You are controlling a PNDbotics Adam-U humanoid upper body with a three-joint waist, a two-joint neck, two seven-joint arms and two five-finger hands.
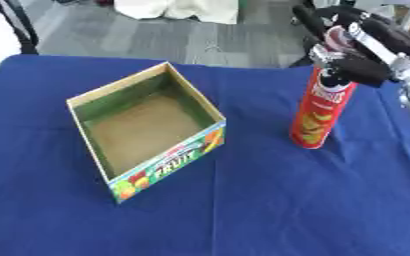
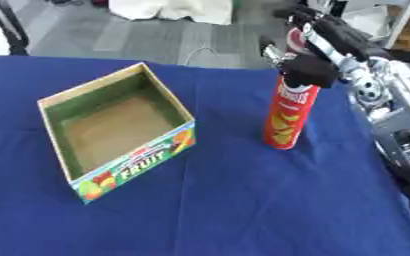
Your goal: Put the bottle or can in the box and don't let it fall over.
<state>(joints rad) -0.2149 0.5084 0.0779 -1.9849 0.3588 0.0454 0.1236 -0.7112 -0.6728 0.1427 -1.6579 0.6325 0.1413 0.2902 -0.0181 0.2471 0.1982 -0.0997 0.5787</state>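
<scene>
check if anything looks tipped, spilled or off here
Nothing spilled. The red can leans slightly on the blue cloth, its top in the right hand. The box is open and empty.

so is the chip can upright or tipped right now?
Roughly upright, leaning slightly: the chip can has its base on the blue cloth, outside the box, right hand around its top.

The box (image 1: pixel 145 131) is set on the bench (image 1: pixel 270 210), left of the can (image 1: pixel 321 112), which is stood upright, well apart, with the right hand (image 1: pixel 359 55) at its top.

Right hand (image 1: pixel 353 62) curled, gripping.
</scene>
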